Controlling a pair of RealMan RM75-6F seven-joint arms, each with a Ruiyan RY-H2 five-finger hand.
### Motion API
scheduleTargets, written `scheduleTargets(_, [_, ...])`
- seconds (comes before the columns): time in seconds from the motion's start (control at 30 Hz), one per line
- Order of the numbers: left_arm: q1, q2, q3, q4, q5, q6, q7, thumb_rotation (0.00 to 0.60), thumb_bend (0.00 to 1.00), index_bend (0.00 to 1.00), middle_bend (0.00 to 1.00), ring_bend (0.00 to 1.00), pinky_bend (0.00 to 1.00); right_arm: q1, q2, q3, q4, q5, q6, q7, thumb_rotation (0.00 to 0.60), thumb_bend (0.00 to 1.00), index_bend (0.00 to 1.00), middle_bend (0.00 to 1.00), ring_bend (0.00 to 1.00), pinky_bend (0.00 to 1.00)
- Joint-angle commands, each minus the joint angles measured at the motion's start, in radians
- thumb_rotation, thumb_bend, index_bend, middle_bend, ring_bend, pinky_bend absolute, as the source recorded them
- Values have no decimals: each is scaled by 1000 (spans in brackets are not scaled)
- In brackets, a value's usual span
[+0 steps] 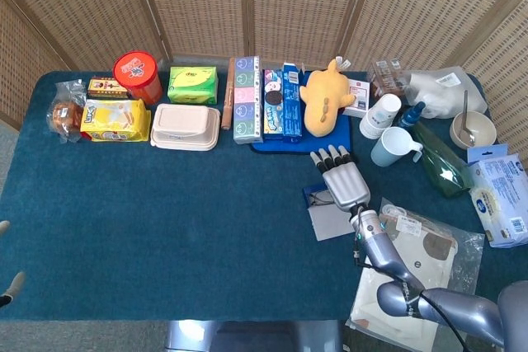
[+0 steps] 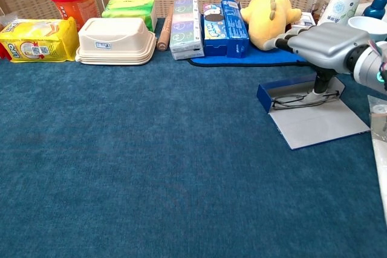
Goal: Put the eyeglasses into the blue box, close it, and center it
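The blue box (image 2: 266, 96) lies open at the right, its grey lid (image 2: 317, 126) flat on the cloth toward me. The thin-framed eyeglasses (image 2: 293, 99) lie by the box's tray, at the lid's hinge edge. My right hand (image 2: 329, 43) hovers flat above them, one digit reaching down to push their right end. In the head view the right hand (image 1: 345, 183) covers most of the box (image 1: 312, 197); only a sliver of the frame shows. Only the fingertips (image 1: 10, 286) of my left hand show, apart and holding nothing, at the far left edge.
A yellow plush (image 2: 269, 13) on a blue tray sits just behind the box, with paper cups (image 2: 341, 4) and a mug (image 1: 394, 146) to its right. A plastic bag (image 1: 421, 261) lies under my right forearm. Snack boxes and a cream lunch box (image 2: 116, 40) line the back.
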Motion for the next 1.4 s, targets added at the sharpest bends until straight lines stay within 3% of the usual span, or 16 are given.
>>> scheduleTargets(0.03, [0, 0, 0, -1, 0, 0, 2, 600, 282, 111, 29, 0, 0, 9, -1, 3, 17, 7, -9, 4, 600, 118, 0, 82, 0, 124])
scheduleTargets(0.5, [2, -4, 1, 0, 0, -3, 4, 600, 282, 111, 29, 0, 0, 30, 9, -3, 35, 25, -23, 3, 600, 118, 0, 83, 0, 123])
scheduleTargets(1.03, [6, -9, 5, 11, 6, 0, -11, 600, 282, 111, 29, 0, 0, 38, 75, -8, -67, 76, -6, -33, 600, 123, 1, 95, 11, 124])
scheduleTargets(1.13, [4, -10, 5, 13, 6, -4, -13, 600, 282, 111, 29, 0, 0, 30, 108, -5, -132, 104, -9, -23, 600, 204, 56, 145, 85, 143])
scheduleTargets(1.27, [-3, -14, 3, 15, 8, -14, -15, 600, 282, 111, 29, 0, 0, 19, 176, 18, -247, 145, -31, 40, 596, 410, 198, 273, 191, 165])
scheduleTargets(1.33, [-7, -17, 2, 15, 10, -19, -14, 600, 281, 111, 29, 0, 0, 20, 205, 28, -285, 163, -49, 70, 548, 483, 221, 298, 219, 167])
scheduleTargets(1.4, [-11, -20, 2, 16, 13, -23, -15, 600, 281, 111, 29, 0, 0, 23, 228, 36, -311, 181, -72, 98, 433, 537, 242, 315, 231, 169])
